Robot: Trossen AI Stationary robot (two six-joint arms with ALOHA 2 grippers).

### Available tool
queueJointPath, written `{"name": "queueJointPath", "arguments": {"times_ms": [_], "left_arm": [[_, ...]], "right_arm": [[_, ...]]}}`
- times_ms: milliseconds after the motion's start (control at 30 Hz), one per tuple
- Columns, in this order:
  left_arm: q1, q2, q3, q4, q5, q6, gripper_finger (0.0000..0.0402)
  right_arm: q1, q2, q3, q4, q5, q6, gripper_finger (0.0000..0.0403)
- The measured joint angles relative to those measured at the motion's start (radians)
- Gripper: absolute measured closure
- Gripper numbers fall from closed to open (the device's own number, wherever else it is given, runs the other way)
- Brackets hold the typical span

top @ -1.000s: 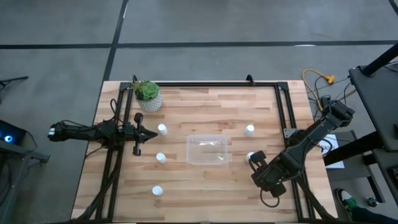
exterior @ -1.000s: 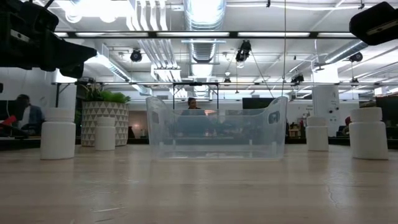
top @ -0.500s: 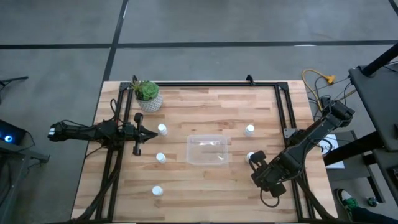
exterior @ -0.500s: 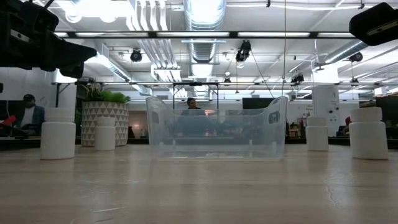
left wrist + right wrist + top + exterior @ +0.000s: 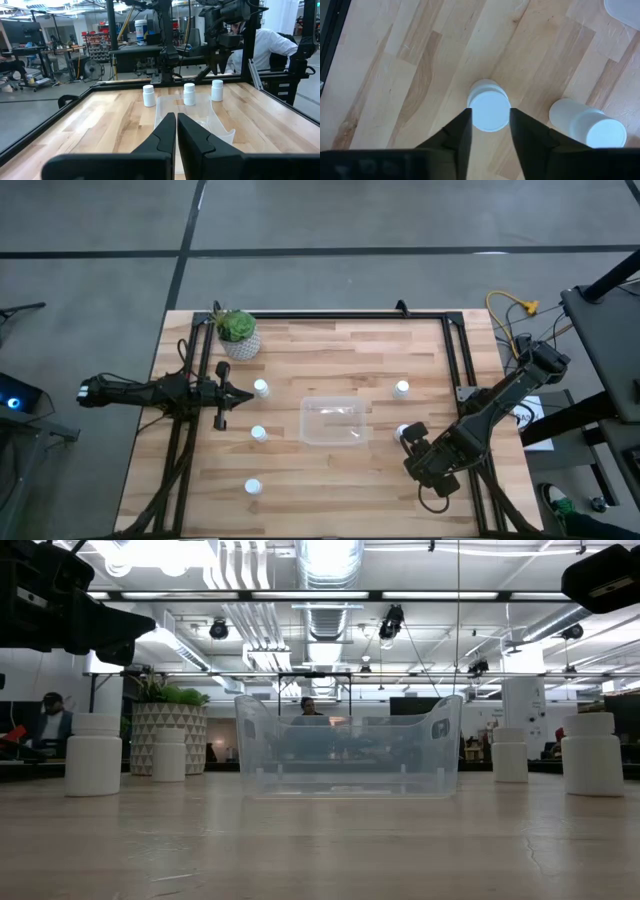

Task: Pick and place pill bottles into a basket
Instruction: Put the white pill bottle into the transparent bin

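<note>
The first pick is in hand: the basket (image 5: 333, 421), a clear rectangular bin at the centre of the wooden table (image 5: 330, 350), is seen to hold nothing, and the pill bottles are all shown standing upright on the boards. In the overhead frame three bottles are placed left of the basket, at (image 5: 261, 388), (image 5: 258, 434) and (image 5: 253, 487); one is placed to its upper right (image 5: 401, 389), and another to its right is largely covered by the right arm (image 5: 403, 432). The right gripper (image 5: 489, 122) is shown poised directly over a bottle (image 5: 489, 111) at the lower right of the overhead frame, its two fingers parted and flanking the white cap, with a second bottle (image 5: 587, 126) standing just beside; whether the fingers already touch the cap cannot be told. The left gripper (image 5: 176, 131) is held closed and empty at the left edge of the table, pointed toward the basket. A potted plant (image 5: 238, 333) stands in the upper left corner, apart from the work. For the next move, a descent around the bottle, a closing of the fingers, a lift and a carry leftward over the basket would be required; care is called for so that the neighbouring bottle is not knocked.
</note>
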Motion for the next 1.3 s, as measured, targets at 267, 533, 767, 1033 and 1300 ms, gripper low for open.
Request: {"name": "queueJointPath", "arguments": {"times_ms": [267,533,767,1033,1300], "left_arm": [[0.000,0.000,0.000,0.000,0.000,0.000,0.0402],[0.000,0.000,0.000,0.000,0.000,0.000,0.0402],[0.000,0.000,0.000,0.000,0.000,0.000,0.0402],[0.000,0.000,0.000,0.000,0.000,0.000,0.0402],[0.000,0.000,0.000,0.000,0.000,0.000,0.0402]], "right_arm": [[0.000,0.000,0.000,0.000,0.002,0.000,0.0202],[0.000,0.000,0.000,0.002,0.002,0.000,0.0165],[0.000,0.000,0.000,0.029,0.002,-0.007,0.0154],[0.000,0.000,-0.004,0.032,0.001,0.016,0.0156],[0.000,0.000,-0.036,0.033,0.000,0.026,0.0160]]}}
